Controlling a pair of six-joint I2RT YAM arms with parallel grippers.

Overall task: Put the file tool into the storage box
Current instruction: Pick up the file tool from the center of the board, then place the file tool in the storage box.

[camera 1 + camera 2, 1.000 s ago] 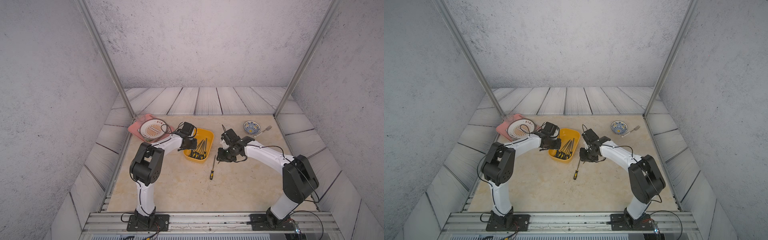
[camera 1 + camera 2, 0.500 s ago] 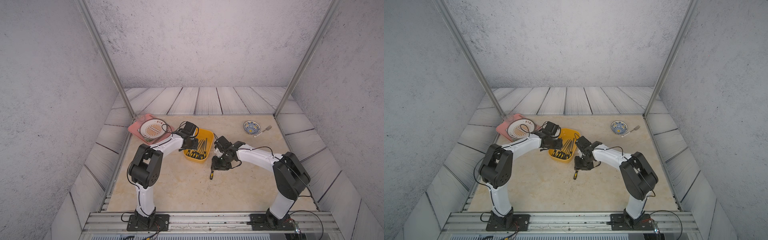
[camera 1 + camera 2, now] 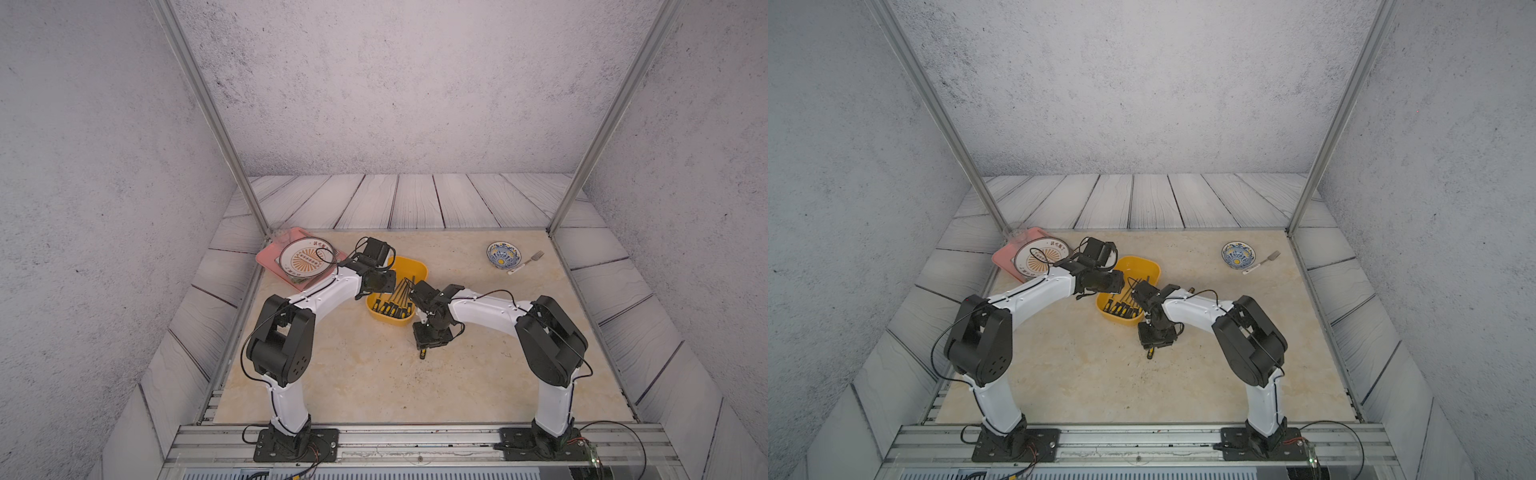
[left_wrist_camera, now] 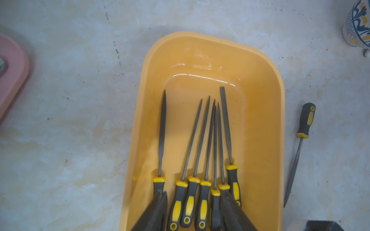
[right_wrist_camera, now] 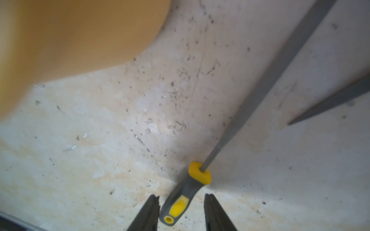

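One file tool (image 5: 185, 192), grey-yellow handle and slim grey blade, lies beside the yellow storage box (image 4: 260, 100); my right gripper (image 5: 181, 196) straddles its handle, jaws apart, and my left gripper (image 4: 193, 195) is also spread.

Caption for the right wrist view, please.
Right gripper, open, straddles the handle of a file lying on the table beside the yellow box.

Both top views: high, far, facing down, sharing whole table (image 3: 332, 374) (image 3: 1100, 374). Left wrist view: behind left gripper (image 4: 193, 195), near above storage box (image 4: 260, 100). Right wrist view: behind right gripper (image 5: 181, 196), closest, on file tool (image 5: 186, 190).
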